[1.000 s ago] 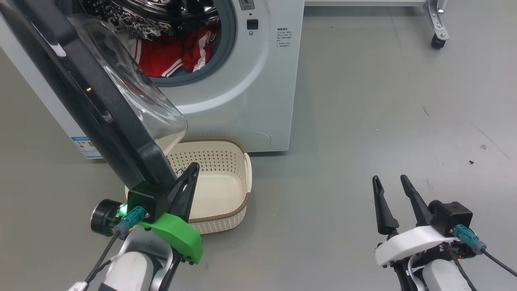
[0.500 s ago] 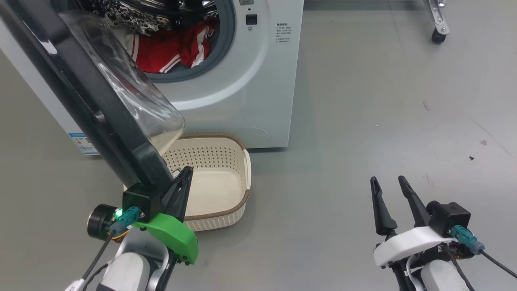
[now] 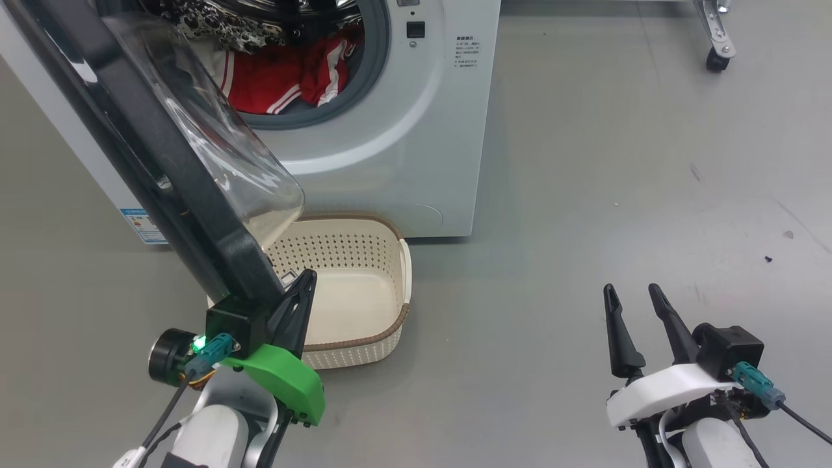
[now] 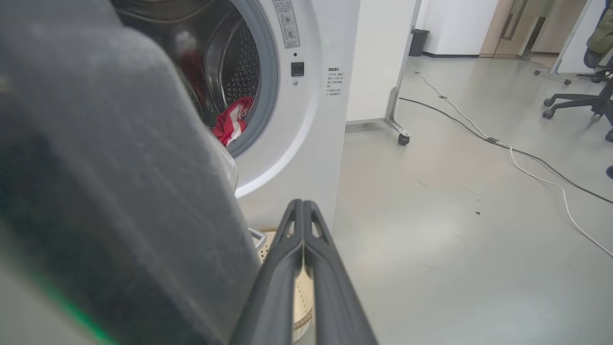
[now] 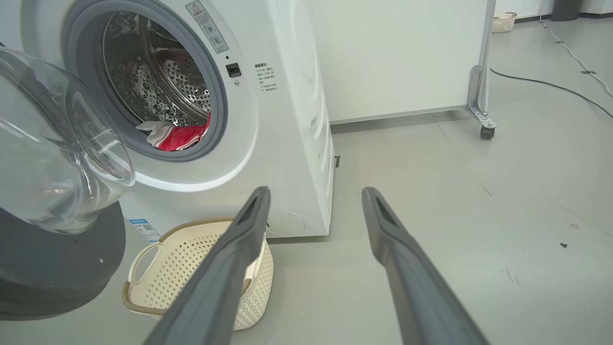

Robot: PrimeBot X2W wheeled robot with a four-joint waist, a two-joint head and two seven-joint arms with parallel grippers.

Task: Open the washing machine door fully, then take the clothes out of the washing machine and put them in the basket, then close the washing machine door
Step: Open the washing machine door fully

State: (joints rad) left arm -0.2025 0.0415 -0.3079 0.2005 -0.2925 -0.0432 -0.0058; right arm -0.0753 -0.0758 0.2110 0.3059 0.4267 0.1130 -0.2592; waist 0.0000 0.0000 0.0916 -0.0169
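With the clothes (image 3: 286, 78) inside the washing machine (image 3: 416, 149) and the basket (image 3: 354, 354) at its foot, my closed, empty left pincer (image 3: 302, 292) is beside its half-open door (image 3: 162, 169) and my right pincer (image 3: 630, 292) is wide, so next I should push the door fully open.

Door (image 3: 162, 175) glossy plastic, glass bowl (image 3: 227, 156) clear, smooth; drum (image 5: 187, 81) shiny perforated steel; basket (image 3: 364, 244) matt plastic; clothes (image 3: 273, 78) cloth.

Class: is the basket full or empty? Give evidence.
Empty. The basket shows a bare floor; the red clothes lie inside the washing machine.
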